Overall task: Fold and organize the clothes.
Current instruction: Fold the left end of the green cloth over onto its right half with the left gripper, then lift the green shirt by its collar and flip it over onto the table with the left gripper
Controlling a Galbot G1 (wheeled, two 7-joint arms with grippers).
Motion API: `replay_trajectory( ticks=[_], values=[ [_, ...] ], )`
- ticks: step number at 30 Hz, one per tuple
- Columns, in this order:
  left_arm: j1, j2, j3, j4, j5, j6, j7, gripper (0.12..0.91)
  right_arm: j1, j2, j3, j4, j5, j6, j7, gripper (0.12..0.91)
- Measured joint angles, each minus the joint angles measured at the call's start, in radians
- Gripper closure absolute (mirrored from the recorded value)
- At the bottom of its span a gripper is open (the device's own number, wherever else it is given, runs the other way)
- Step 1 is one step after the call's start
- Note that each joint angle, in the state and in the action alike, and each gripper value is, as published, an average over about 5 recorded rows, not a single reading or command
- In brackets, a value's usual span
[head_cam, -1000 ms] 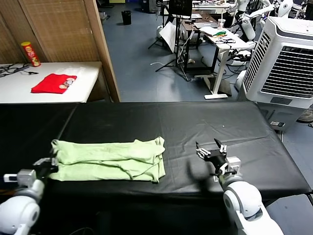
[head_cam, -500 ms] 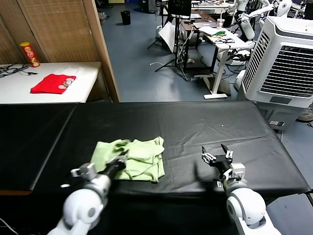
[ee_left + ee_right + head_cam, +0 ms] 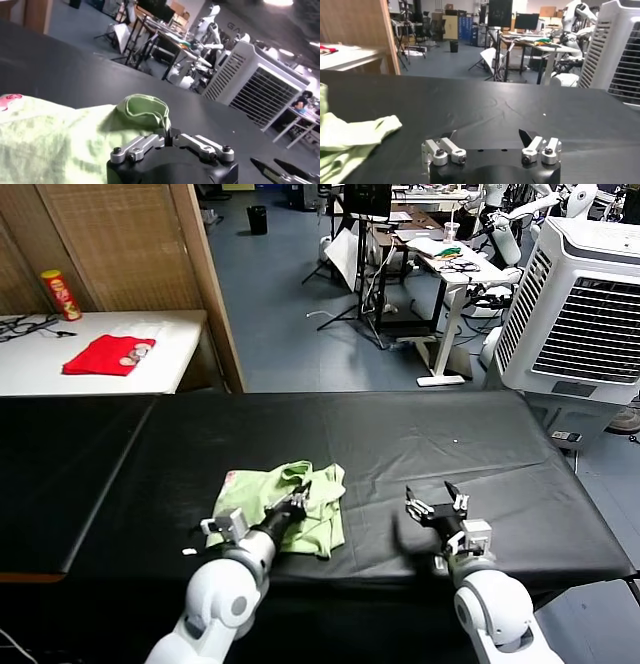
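Note:
The clothes, a pale green shirt (image 3: 255,489), lie as a compact folded bundle on the black table (image 3: 420,434), left of the middle near the front. My left gripper (image 3: 298,499) is held above the bundle's right part, its jaws close together with a raised fold of green fabric pinched between them. In the left wrist view the shirt (image 3: 60,135) spreads beside the gripper (image 3: 167,131), and a red-white patch shows at its far end. My right gripper (image 3: 432,506) hangs open above bare cloth to the right of the shirt. The right wrist view shows the gripper (image 3: 487,135) holding nothing, with a shirt corner (image 3: 350,135) off to one side.
A white side table (image 3: 180,334) at the back left holds a small red garment (image 3: 108,354) and a red can (image 3: 62,292). A wooden partition (image 3: 205,274) stands behind the black table. A large white air cooler (image 3: 585,304) stands at the back right.
My left gripper carried the shirt's left end rightward over the rest, folding the long strip into a short bundle. The right gripper has hardly shifted.

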Motion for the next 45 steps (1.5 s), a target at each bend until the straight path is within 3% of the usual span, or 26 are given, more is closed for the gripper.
replay_trajectory(
  ticks=[6,9,13,20,26,30,35,45],
  values=[
    [0.017,-0.053,0.029,0.008,0.061,-0.014,0.033,0.347,0.015,-0.01,-0.03,-0.002,0.007,0.026,-0.063,0.227],
    [0.03,-0.045,0.012,-0.01,0.131,-0.035,0.066,0.253,0.027,-0.022,-0.057,-0.007,0.007,0.031,-0.093,0.227],
    [0.049,0.015,-0.045,-0.027,0.193,-0.064,0.101,0.234,0.056,-0.032,-0.113,-0.023,0.007,0.033,-0.12,0.227],
    [0.104,0.13,-0.184,-0.022,0.205,-0.092,0.121,0.232,0.131,-0.014,-0.234,-0.078,-0.021,0.032,-0.133,0.227],
    [0.147,0.141,-0.264,-0.002,0.213,-0.104,0.126,0.232,0.169,-0.007,-0.311,-0.13,-0.102,0.043,-0.147,0.227],
    [0.157,0.137,-0.294,0.014,0.193,-0.106,0.127,0.232,0.165,-0.002,-0.325,-0.151,-0.196,0.051,-0.12,0.227],
    [0.155,0.128,-0.326,0.033,0.107,-0.103,0.128,0.232,0.142,0.013,-0.314,-0.137,-0.256,0.097,-0.067,0.227],
    [0.155,0.099,-0.37,0.075,-0.17,-0.062,0.115,0.232,0.103,0.013,-0.26,-0.057,-0.123,0.133,-0.044,0.227]
  ],
)
